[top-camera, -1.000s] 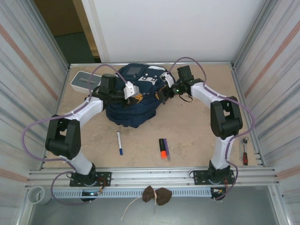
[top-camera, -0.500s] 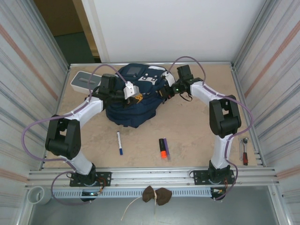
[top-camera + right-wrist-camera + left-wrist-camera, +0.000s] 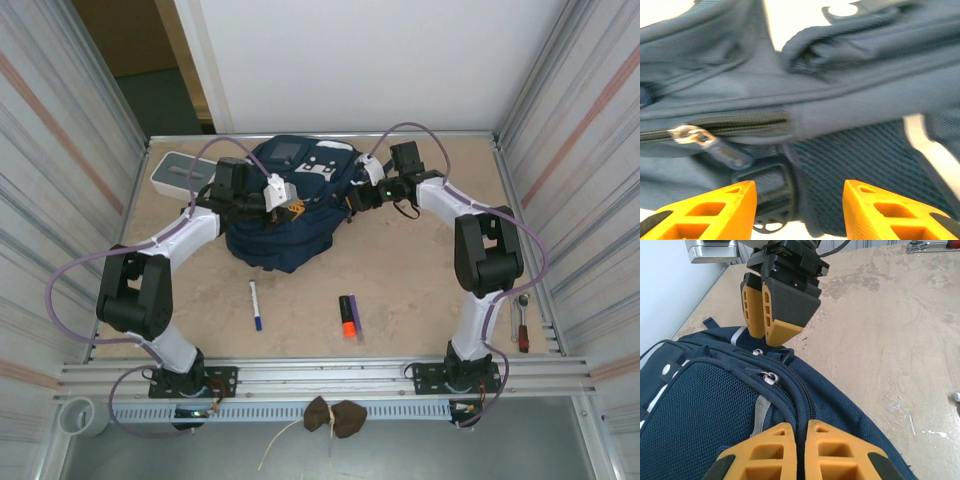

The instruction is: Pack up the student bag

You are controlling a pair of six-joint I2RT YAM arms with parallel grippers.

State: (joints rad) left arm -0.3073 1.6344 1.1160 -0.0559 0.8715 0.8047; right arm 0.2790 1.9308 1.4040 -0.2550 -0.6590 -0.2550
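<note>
The student bag (image 3: 285,230), navy with white patches, lies at the table's back middle. My left gripper (image 3: 291,208) rests on its top. In the left wrist view the left gripper (image 3: 801,424) is shut, pinching the bag (image 3: 705,405) along a zipper seam, just in front of a metal zip pull (image 3: 770,377). My right gripper (image 3: 353,200) is at the bag's right side and also appears as the right gripper (image 3: 765,338) just beyond the bag. In the right wrist view the right gripper (image 3: 799,187) is open, facing mesh fabric and a strap buckle, with a zipper pull (image 3: 705,142) to the left.
A white-and-blue marker (image 3: 255,305), a black-and-orange marker and a purple pen (image 3: 348,315) lie on the table in front of the bag. A white-and-grey box (image 3: 178,172) sits at the back left. A ratchet tool (image 3: 521,322) lies by the right edge.
The right arm has shifted slightly to the right, its gripper backing a little off the bag's side. The left arm and the bag have not moved.
</note>
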